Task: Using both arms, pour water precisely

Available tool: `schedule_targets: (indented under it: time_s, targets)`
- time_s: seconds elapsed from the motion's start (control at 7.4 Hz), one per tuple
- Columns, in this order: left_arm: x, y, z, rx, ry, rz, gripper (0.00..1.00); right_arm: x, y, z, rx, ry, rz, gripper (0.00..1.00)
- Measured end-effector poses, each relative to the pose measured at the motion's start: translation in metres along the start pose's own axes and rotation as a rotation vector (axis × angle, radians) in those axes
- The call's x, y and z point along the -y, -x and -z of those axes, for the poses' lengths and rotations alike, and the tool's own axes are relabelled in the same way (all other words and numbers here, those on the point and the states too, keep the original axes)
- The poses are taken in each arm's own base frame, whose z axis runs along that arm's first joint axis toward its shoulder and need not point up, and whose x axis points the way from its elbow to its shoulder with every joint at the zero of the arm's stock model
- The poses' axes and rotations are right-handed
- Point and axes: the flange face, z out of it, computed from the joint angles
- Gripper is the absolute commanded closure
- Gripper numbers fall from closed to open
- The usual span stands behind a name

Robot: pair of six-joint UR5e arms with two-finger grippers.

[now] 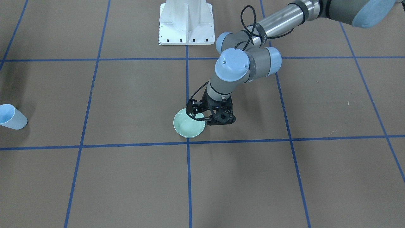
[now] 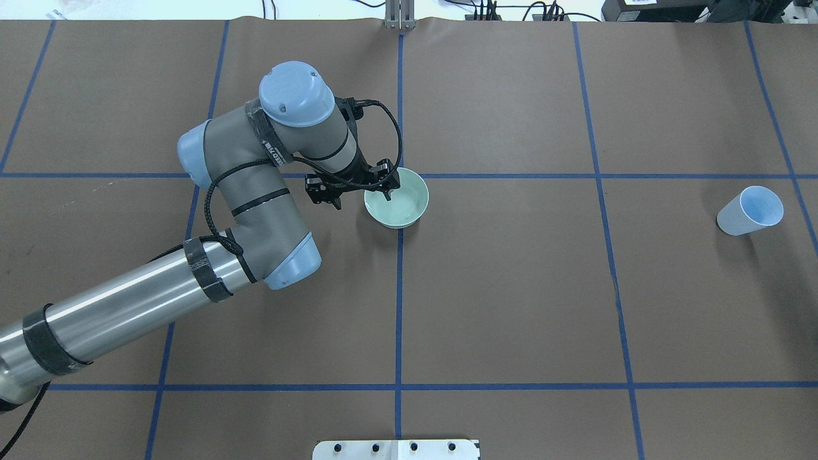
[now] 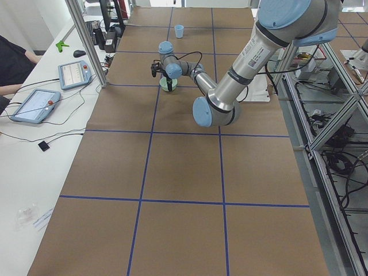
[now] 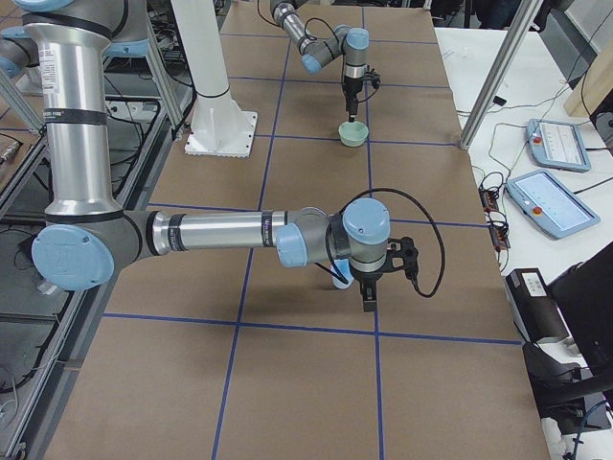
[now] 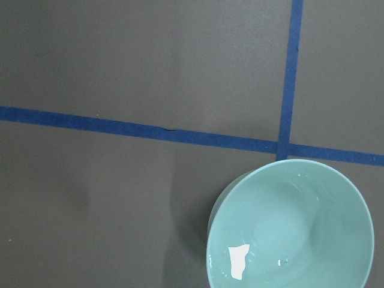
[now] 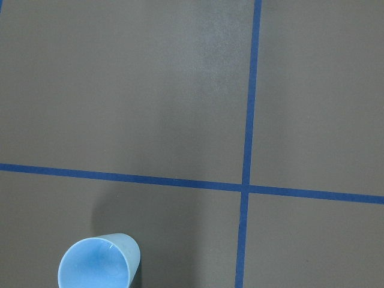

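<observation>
Left arm [image 2: 243, 211] stretched forward, left tool [image 2: 363, 199] spread, pointing down; right tool [image 4: 369, 301] pointing down too.

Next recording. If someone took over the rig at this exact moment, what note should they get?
The left tool is down at the green bowl, at its rim on the robot's left side; it is open.
The right tool is high near the blue cup, seen only from the side; grip unclear.
Bowl and cup stand far apart on the table, neither lifted.
A glint in the bowl may be the water; the cup's contents are unclear.
Done: approach only. Left: grasp, bring together, pour.
</observation>
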Motion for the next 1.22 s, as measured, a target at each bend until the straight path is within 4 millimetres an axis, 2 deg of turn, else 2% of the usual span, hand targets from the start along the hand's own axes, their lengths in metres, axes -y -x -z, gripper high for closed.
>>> schedule_targets:
  time_s: [0.27,0.41,0.54,0.81,1.22]
  targets:
    - [-0.005,-0.002,-0.013,0.004,0.002,-0.009,0.74,-0.001,-0.002,-0.002,-0.002,0.003,-0.003,0.00]
    - [-0.007,-0.003,-0.016,0.005,0.004,-0.012,0.86,-0.001,-0.002,-0.002,-0.002,0.004,-0.005,0.00]
    - [-0.009,-0.004,-0.017,0.007,0.002,-0.014,0.88,-0.001,-0.003,-0.003,-0.002,0.005,-0.006,0.00]
    - [-0.012,-0.006,-0.020,0.012,-0.006,-0.018,1.00,-0.001,-0.003,-0.004,-0.001,0.007,-0.007,0.00]
    - [-0.011,-0.016,-0.011,0.001,-0.012,0.002,1.00,-0.001,-0.005,-0.005,-0.004,0.009,-0.009,0.00]
